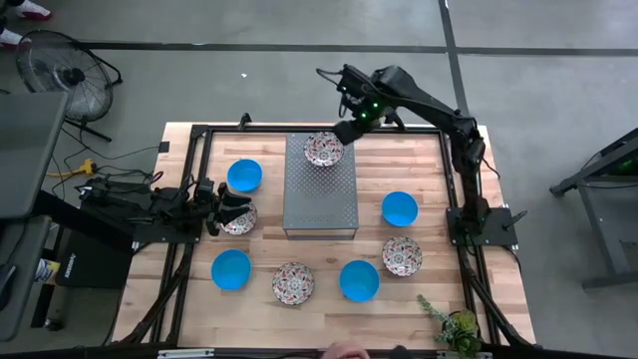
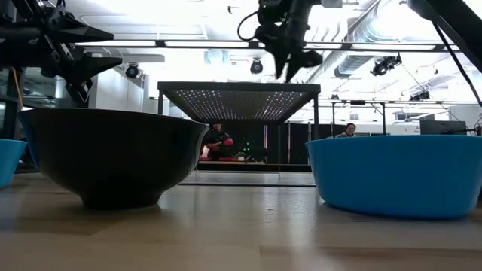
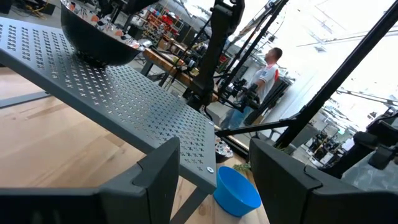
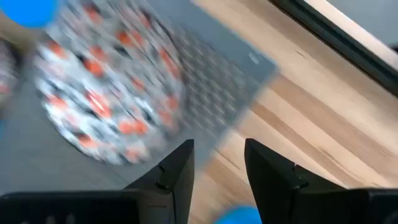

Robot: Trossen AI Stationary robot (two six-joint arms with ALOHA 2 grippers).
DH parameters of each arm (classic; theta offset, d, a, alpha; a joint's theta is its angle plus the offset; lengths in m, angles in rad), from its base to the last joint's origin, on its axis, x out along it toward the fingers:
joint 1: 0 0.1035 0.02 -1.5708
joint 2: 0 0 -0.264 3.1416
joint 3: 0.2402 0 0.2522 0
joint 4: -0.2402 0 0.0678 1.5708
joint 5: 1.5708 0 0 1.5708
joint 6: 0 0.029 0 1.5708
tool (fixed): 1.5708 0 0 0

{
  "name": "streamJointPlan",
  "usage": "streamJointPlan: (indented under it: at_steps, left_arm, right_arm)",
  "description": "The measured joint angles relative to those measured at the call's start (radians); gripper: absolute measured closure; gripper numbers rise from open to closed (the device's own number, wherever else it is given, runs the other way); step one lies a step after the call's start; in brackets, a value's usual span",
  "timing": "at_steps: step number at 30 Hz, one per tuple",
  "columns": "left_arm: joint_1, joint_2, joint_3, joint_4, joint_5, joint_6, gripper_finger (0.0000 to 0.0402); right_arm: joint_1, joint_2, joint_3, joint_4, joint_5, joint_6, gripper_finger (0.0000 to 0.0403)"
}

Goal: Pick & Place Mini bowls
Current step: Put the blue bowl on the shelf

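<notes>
One floral bowl [image 1: 323, 149] sits on the slab [image 1: 320, 194], at its far end. The right gripper [image 1: 348, 128] hangs just off that bowl's far right rim, fingers parted, empty. Left gripper [image 1: 225, 209], open, flanks another floral bowl [image 1: 240, 220] near the table's left edge.

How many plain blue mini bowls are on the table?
4, all on the wood: one blue bowl left of the grey slab, one right of it, one at front left, one at front centre. None seems hidden.

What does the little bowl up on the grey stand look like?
The bowl is white with red-and-dark flowers, clearest in the high view.
</notes>
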Motion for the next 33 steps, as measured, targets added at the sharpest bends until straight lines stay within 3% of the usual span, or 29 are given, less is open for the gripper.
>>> streamJointPlan:
  at_steps: [3, 9, 17, 24, 33]
  left_arm:
    - [0.0, 0.0, 0.0, 0.0, 0.0, 0.0, 0.0211]
    - [0.0, 0.0, 0.0, -0.001, 0.0, 0.0, 0.0211]
    - [0.0, 0.0, 0.0, -0.024, 0.0, 0.0, 0.0211]
    - [0.0, 0.0, 0.0, -0.024, 0.0, 0.0, 0.0211]
    - [0.0, 0.0, 0.0, -0.025, 0.0, 0.0, 0.0211]
  right_arm:
    - [0.026, -0.011, -0.004, -0.03, 0.06, -0.007, 0.0273]
    - [0.073, -0.099, -0.12, -0.033, 0.037, -0.006, 0.0274]
    - [0.104, -0.301, -0.443, -0.004, 0.057, 0.084, 0.0274]
    - [0.136, -0.508, -0.773, 0.121, 0.046, 0.237, 0.0274]
    - [0.178, -0.685, -1.087, 0.204, 0.062, 0.364, 0.0274]
